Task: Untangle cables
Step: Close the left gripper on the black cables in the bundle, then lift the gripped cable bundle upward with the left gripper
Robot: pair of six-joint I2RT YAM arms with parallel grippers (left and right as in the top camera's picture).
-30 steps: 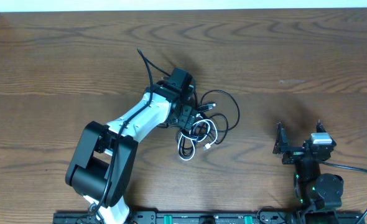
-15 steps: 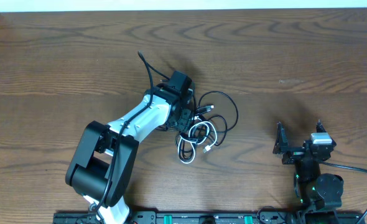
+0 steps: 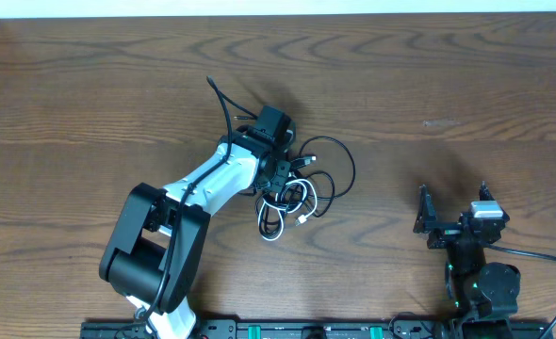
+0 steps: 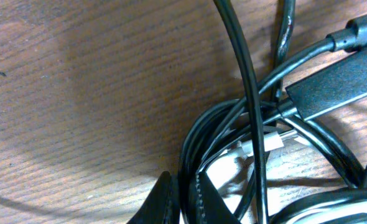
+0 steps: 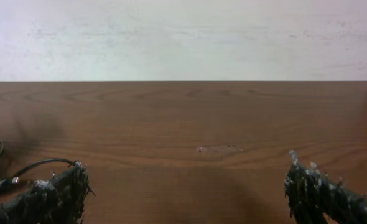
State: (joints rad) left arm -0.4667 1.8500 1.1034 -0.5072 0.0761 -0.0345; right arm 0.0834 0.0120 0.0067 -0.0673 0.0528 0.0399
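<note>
As seen from overhead, the cables [image 3: 302, 193] lie in one knotted heap on the desk [image 3: 448, 75], slightly left of centre.

Item: black cables [image 3: 346, 162]. Several thin cords, looped; the widest loop bulges to the right of the heap. In the left wrist view they cross one another closely [image 4: 246, 81], with a flat black plug at the upper right [image 4: 333, 90].

Item: white cable [image 3: 267, 226]. One cord, coiled at the lower part of the heap and threaded through the black ones. Its small white plug [image 4: 264, 142] shows between black strands in the left wrist view.

Item: left hand [image 3: 280, 182]. Set down on the left side of the heap, at the end of the white-and-black left arm [image 3: 203, 179]. Closed, gripping a black cord of the tangle; the two dark fingers [image 4: 205, 199] meet at the bottom edge of the wrist view with the strand pinched between them.

Item: right hand [image 3: 454, 207]. At the right front of the desk, well apart from the heap. Jaws spread wide, nothing between them; in the right wrist view [image 5: 190, 199] only bare wood [image 5: 202, 112] shows in the gap, with a stretch of black cord at the far left edge.
</note>
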